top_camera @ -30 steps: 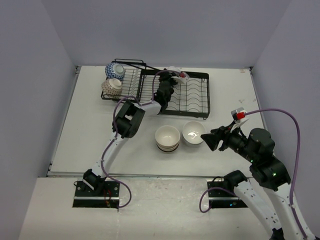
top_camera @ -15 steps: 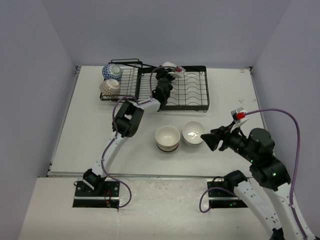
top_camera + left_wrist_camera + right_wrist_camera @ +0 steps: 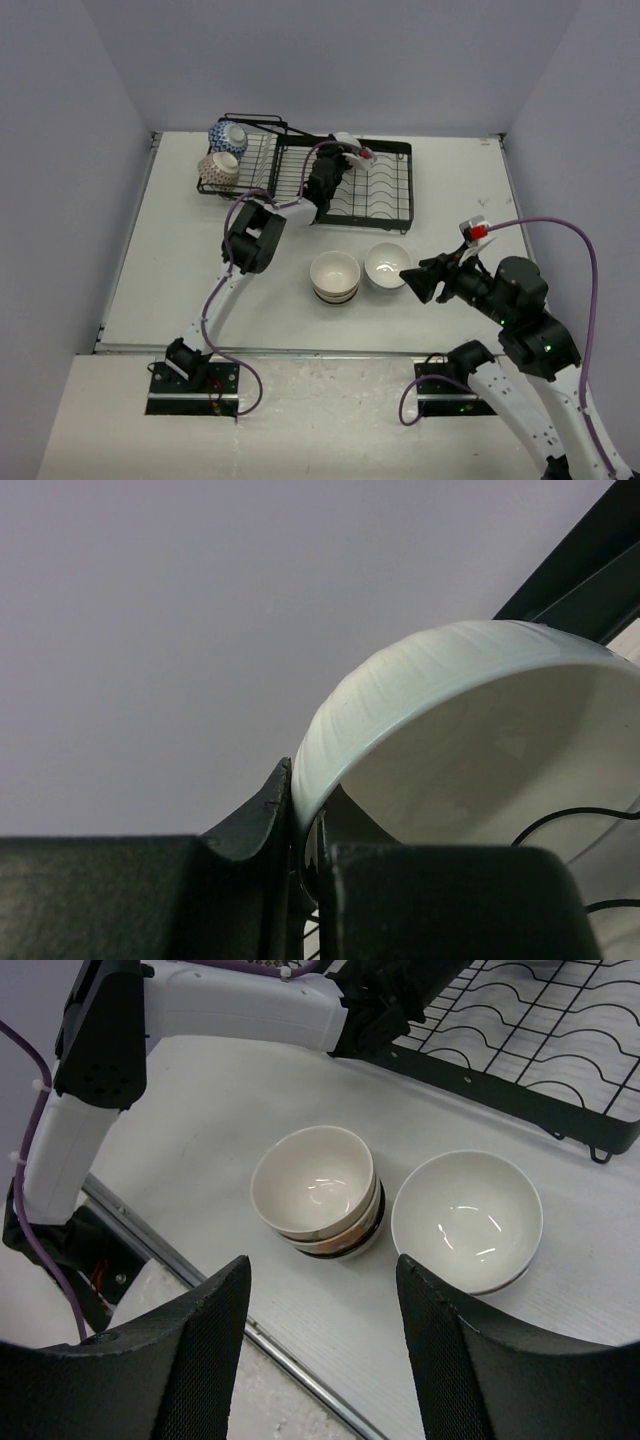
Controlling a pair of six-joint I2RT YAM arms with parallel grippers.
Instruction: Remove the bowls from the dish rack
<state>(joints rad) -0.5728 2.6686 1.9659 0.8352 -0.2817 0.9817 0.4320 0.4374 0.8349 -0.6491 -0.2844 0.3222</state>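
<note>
The black wire dish rack (image 3: 380,190) stands at the back of the table. My left gripper (image 3: 341,153) is over its far rail, shut on the rim of a plain white bowl (image 3: 346,141). In the left wrist view the fingers clamp that bowl (image 3: 470,750) at its rim, one inside and one outside. A blue-and-white bowl (image 3: 228,137) and a speckled bowl (image 3: 220,170) sit in the smaller left section. On the table lie a stack of cream bowls (image 3: 335,276) and a white bowl (image 3: 387,266). My right gripper (image 3: 412,278) is open and empty beside them.
In the right wrist view the stack (image 3: 318,1190) and the white bowl (image 3: 467,1220) lie ahead of my open right gripper (image 3: 320,1340), with the rack's near edge (image 3: 540,1070) behind and the left arm (image 3: 240,1005) across the top. The table's metal front edge (image 3: 300,1365) runs close below.
The left gripper with the white bowl has shifted a little, and the rack has slid slightly to the left with it. The right arm has not moved.
</note>
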